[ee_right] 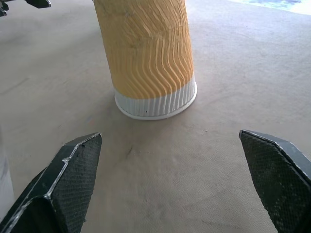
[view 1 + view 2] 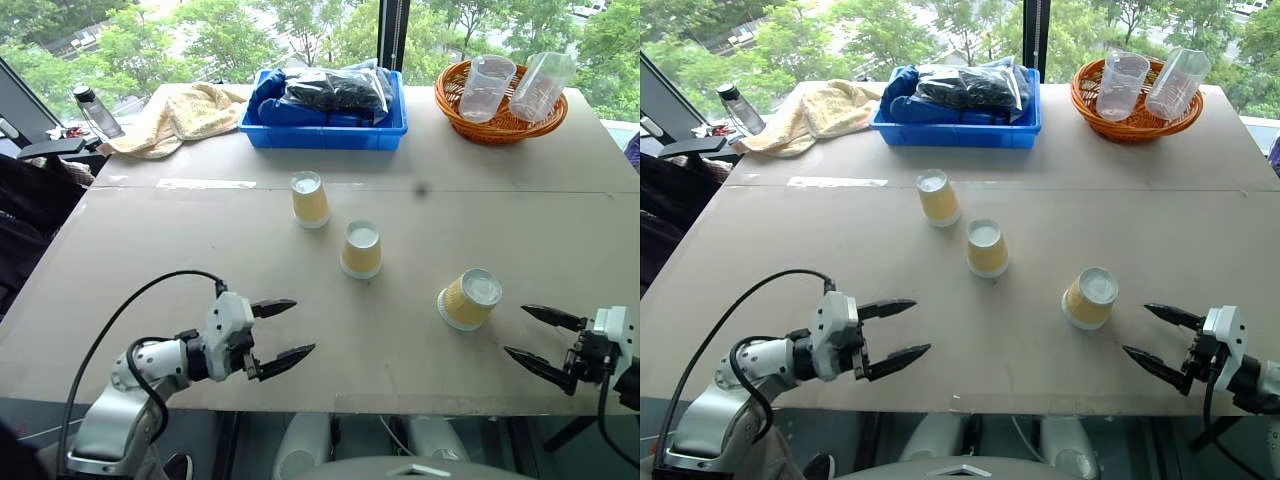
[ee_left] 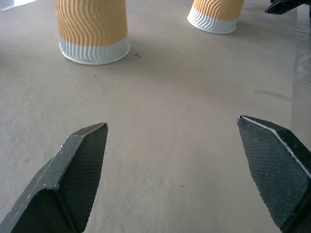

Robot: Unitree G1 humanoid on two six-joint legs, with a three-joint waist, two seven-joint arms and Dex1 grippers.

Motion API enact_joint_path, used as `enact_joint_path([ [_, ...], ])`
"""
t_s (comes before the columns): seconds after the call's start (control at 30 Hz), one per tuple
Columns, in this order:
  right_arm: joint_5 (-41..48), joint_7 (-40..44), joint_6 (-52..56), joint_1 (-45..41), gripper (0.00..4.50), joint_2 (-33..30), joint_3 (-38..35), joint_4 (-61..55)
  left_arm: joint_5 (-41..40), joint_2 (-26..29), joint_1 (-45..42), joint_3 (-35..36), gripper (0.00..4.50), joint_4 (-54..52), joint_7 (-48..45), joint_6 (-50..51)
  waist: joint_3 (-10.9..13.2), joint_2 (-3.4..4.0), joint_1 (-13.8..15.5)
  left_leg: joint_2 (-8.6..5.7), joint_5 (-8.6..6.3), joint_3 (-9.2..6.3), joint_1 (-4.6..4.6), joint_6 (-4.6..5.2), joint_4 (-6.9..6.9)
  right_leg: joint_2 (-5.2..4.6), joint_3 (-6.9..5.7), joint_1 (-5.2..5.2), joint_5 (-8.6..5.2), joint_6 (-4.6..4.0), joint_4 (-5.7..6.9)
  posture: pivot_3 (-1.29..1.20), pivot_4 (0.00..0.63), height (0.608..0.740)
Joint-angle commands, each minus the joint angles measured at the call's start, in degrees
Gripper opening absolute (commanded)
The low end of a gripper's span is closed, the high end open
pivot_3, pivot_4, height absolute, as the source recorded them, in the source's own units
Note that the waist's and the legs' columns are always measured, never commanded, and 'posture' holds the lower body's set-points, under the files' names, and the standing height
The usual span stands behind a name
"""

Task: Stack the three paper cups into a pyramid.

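A wide, flat grey-beige table (image 2: 520, 210) made of two boards joined along a seam is seen under even daylight. Behind its far edge, large windows (image 2: 300, 25) divided by a dark vertical frame post (image 2: 393, 30) are filled with green treetops. At the table's left side, a dark chair or seat (image 2: 40, 190) is partly seen.

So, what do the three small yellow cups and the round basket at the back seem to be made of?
The three paper cups look like matte paper with a ribbed, wavy yellow-tan sleeve and a plain white band at the rim, which rests on the table. The basket looks like woven wicker or plastic in glossy orange; its criss-cross strands show, but the exact material is uncertain.
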Motion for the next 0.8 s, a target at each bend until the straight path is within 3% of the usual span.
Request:
enact_joint_path([
  [0.03,1.3,-2.5,0.0,-0.3,4.5,0.9,-0.6,-5.8,-5.0,2.9,-4.5,1.6,4.37,-3.4,-3.6,2.3,0.0,0.01,0.0,0.0,0.0,0.0,0.0,0.0,0.0,0.0,0.01,0.0,0.0,0.0,0.01,0.0,0.15,0.74],
  [0.33,1.6,-10.7,4.7,-1.9,4.5,4.4,2.7,-16.1,-15.5,11.5,-15.1,2.1,4.37,-7.3,-12.4,11.5,0.0,-0.02,-0.1,0.0,0.01,0.01,-0.05,-0.03,0.0,0.01,0.02,-0.09,0.0,0.0,0.04,0.0,0.15,0.74],
  [0.53,1.0,-14.8,7.1,-3.8,4.5,5.0,4.8,-19.2,-15.1,11.4,-19.5,1.4,4.37,-6.5,-13.6,12.3,0.0,-0.03,-0.1,-0.01,0.02,0.01,-0.07,-0.04,0.02,0.04,0.01,-0.11,0.0,0.0,0.04,0.0,0.15,0.74],
  [0.8,0.7,-16.2,8.0,-5.2,4.5,5.4,6.4,-19.2,-14.3,9.7,-19.4,1.6,4.37,-6.0,-13.4,11.9,0.0,-0.04,-0.1,0.0,0.02,0.01,-0.08,-0.03,0.02,0.06,0.02,-0.13,0.0,0.0,0.04,0.0,0.15,0.74],
])
